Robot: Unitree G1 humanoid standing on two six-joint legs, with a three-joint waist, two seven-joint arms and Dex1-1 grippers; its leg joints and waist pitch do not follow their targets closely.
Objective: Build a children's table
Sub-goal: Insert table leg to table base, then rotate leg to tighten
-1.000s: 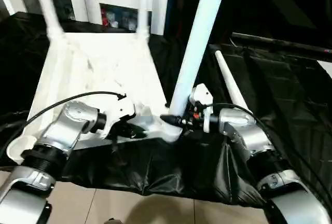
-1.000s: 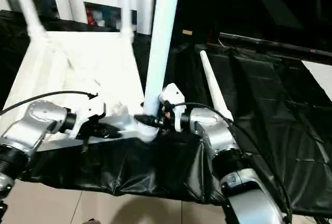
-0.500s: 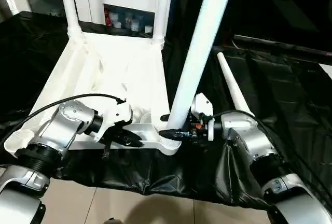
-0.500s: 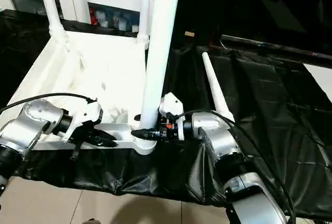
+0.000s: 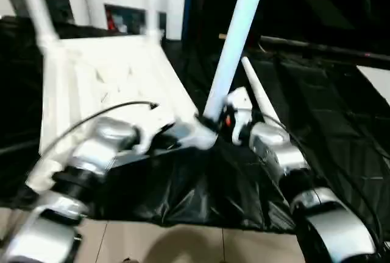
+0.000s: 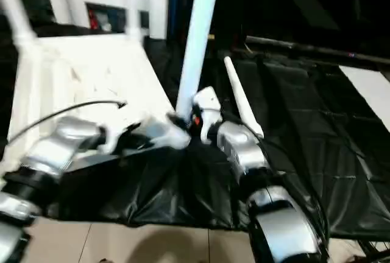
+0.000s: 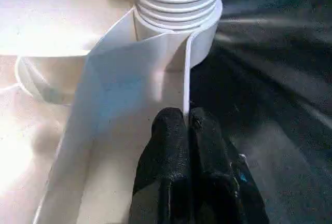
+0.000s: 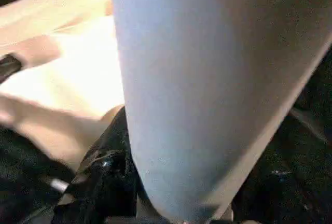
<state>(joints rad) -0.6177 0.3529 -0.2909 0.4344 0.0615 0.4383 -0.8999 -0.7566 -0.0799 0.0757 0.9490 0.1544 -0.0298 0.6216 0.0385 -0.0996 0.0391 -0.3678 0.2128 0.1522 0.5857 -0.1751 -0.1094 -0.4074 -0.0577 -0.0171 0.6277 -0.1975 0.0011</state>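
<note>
On the black-draped worktop (image 5: 341, 111), the white tabletop (image 5: 103, 80) lies underside up, two legs (image 5: 36, 13) standing in its far corners. A third leg (image 5: 234, 38) rises from the near corner socket (image 7: 179, 11), its base clasped on both sides by the right hand (image 5: 214, 122), forearm reaching in level. The left hand (image 7: 188, 130), fingers closed, grips the rim beside that socket. A loose leg (image 5: 259, 92) lies just right.
</note>
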